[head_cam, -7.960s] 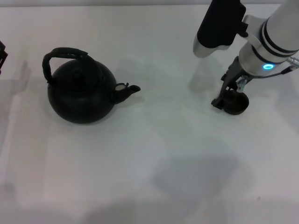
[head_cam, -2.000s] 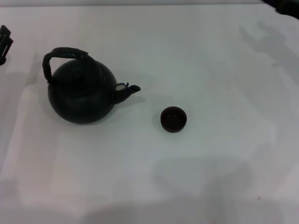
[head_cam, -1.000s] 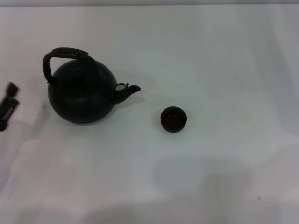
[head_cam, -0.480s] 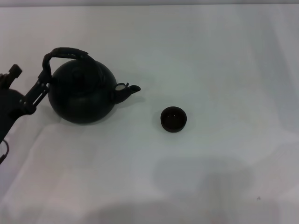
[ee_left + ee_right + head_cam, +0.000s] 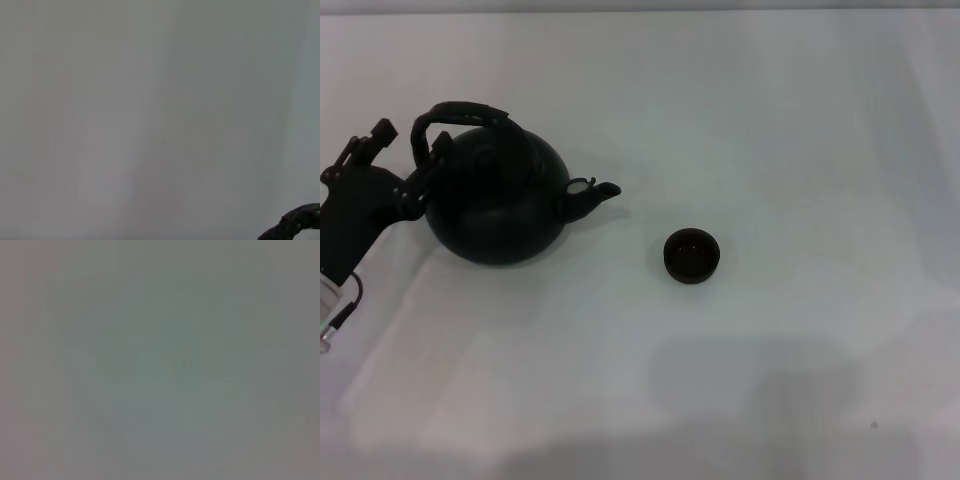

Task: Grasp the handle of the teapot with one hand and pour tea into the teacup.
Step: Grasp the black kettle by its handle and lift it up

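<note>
My left gripper (image 5: 408,152) gapes empty beside the teapot (image 5: 496,200); I'd grab its rough handle (image 5: 460,115) mid-arch, expecting weight.

Big round black teapot (image 5: 497,205) standing upright, bumpy handle (image 5: 455,118) arching over; tiny dark teacup (image 5: 692,255) near its spout.

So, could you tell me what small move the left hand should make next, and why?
Probably ease the left hand further in so the rough dark arched handle lies between its open fingers. The hand is beside the handle's left end; the round matte black teapot sits on the table, spout toward the tiny dark teacup.
</note>
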